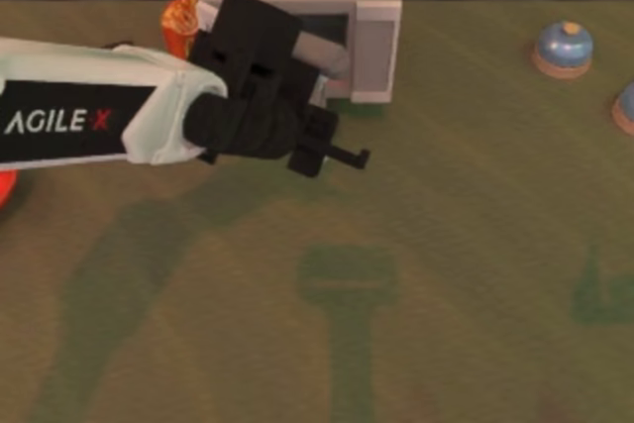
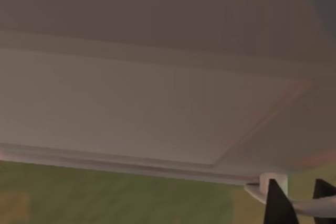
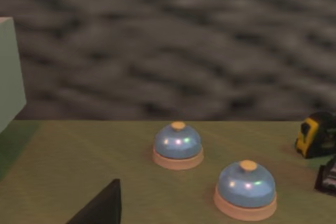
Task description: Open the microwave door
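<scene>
you see the boxy white-grey microwave (image 1: 327,7) at the counter's (image 1: 475,245) far edge, its grey-windowed microwave door (image 2: 157,114) shut, your left end effector (image 2: 299,203) clamped on the handle (image 2: 273,182).

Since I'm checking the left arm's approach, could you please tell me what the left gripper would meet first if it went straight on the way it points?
Most likely the microwave door: in the left wrist view the left gripper sits close under it, its jaws around the handle. Depth is unclear in the top view.
</scene>
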Available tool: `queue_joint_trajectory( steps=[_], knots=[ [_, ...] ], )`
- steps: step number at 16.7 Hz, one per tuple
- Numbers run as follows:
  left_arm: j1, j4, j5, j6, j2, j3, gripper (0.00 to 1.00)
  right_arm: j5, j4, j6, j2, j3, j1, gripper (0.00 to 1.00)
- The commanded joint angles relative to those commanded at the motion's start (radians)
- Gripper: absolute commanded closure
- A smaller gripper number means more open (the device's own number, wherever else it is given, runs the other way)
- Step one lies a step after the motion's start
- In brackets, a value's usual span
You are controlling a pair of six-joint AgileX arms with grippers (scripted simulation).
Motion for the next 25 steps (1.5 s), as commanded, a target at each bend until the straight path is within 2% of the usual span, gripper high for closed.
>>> queue_joint_trajectory(
  steps=[20, 25],
  knots=[
    [0.000, 0.000, 0.000, 0.000, 0.000, 0.000, 1.00, 0.000, 0.000, 0.000, 0.000, 0.000, 0.000, 0.00],
    [0.008, 0.002, 0.031, 0.029, -0.013, -0.018, 1.00, 0.000, 0.000, 0.000, 0.000, 0.000, 0.000, 0.00]
  ],
)
